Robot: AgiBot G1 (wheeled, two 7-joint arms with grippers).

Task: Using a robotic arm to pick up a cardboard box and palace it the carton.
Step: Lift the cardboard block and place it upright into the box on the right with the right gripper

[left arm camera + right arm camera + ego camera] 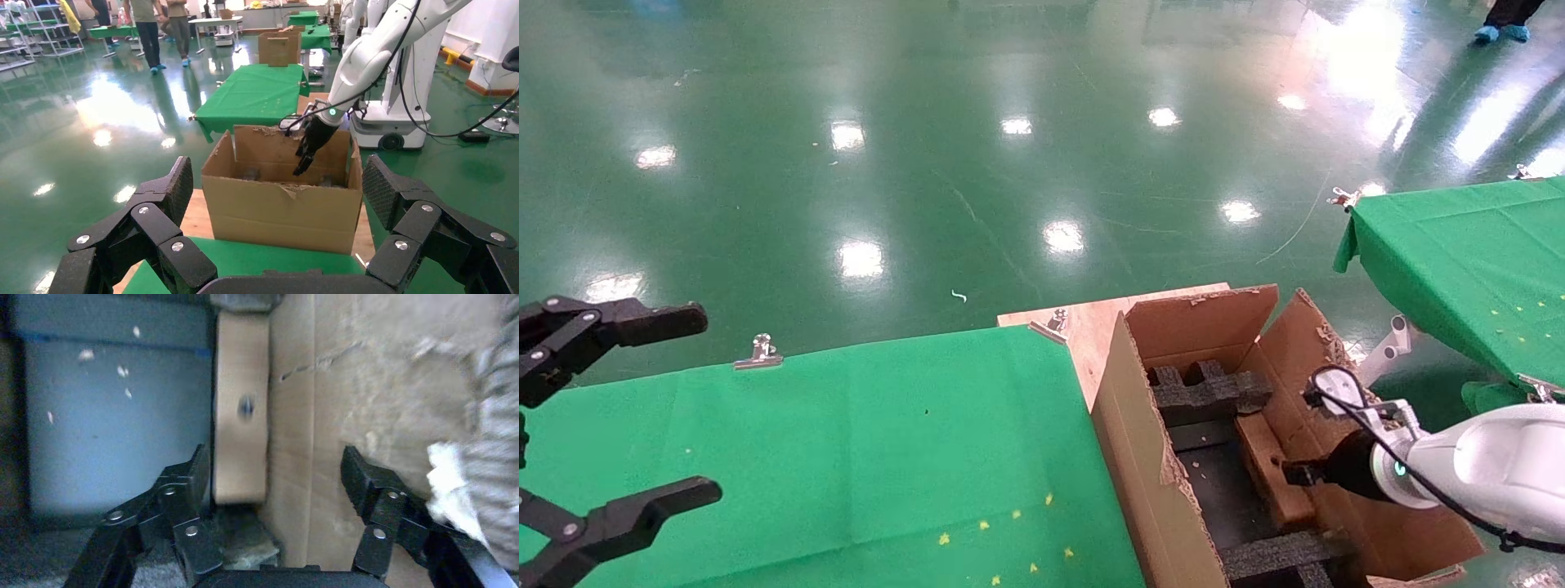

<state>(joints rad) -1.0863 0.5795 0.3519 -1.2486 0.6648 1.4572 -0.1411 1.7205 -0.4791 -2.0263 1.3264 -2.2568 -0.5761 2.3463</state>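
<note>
The carton (1140,433) stands open right of the green table, with black foam inserts (1209,388) inside; it also shows in the left wrist view (275,208). The small cardboard box (1267,469) stands on edge inside it, against the right wall. My right arm reaches into the carton. My right gripper (276,462) is open. The cardboard box (242,429), with its round hole facing the camera, lies between the fingers, close beside one and apart from the other. My left gripper (703,400) is open and empty, above the table's left end.
The green-clothed table (846,457) lies before me, with metal clips (758,353) on its far edge. A wooden board (1083,327) sits beside the carton. Another green table (1459,261) is at the right. Glossy green floor lies beyond.
</note>
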